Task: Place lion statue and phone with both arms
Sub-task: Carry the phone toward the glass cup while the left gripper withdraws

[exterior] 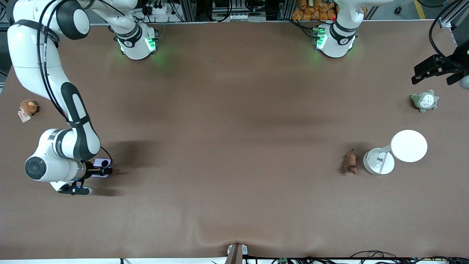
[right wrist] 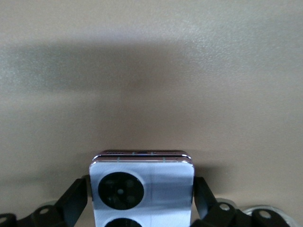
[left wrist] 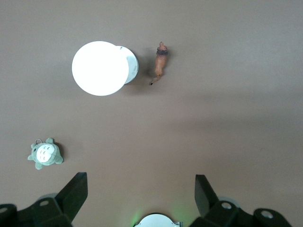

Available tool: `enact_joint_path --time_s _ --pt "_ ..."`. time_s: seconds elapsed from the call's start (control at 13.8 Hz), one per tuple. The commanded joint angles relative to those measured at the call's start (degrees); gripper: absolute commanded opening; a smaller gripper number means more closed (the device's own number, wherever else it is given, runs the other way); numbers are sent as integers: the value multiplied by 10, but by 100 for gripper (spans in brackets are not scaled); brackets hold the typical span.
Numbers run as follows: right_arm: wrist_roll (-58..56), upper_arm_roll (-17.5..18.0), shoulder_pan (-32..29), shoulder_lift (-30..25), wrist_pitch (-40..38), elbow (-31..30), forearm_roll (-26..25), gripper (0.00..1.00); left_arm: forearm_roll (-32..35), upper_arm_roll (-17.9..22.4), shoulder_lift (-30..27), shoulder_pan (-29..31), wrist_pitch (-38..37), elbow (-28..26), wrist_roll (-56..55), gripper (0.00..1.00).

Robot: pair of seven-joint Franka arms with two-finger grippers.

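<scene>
The pale lavender phone (exterior: 99,162) with its black camera circles lies at the table's right-arm end. My right gripper (exterior: 105,171) is down at it, and in the right wrist view the fingers (right wrist: 75,194) are open on both sides of the phone (right wrist: 161,179). The small reddish-brown lion statue (exterior: 350,162) lies on the table toward the left arm's end, beside a white lamp's base. It also shows in the left wrist view (left wrist: 160,64). My left gripper (exterior: 419,73) hangs high over the table's left-arm end, open and empty (left wrist: 140,182).
A white lamp with a round base (exterior: 379,161) and a round head (exterior: 409,146) stands beside the lion. A grey-green plush (exterior: 424,101) lies farther from the front camera than the lamp. A round brown plush with a tag (exterior: 28,107) lies at the right arm's end.
</scene>
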Motion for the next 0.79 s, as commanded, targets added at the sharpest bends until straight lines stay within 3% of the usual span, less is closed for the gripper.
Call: enact_joint_path --time_s 0.0,0.43,0.72 --pt "-1 8 -5 -1 -3 3 -9 100 -6 4 -7 3 -10 0 0 100" --pt "-2 11 5 -29 -3 52 -32 100 -6 2 -6 3 -10 0 -36 100" --pt "-1 16 7 -113 -64 46 -25 100 1 3 1 2 -11 2 -28 100"
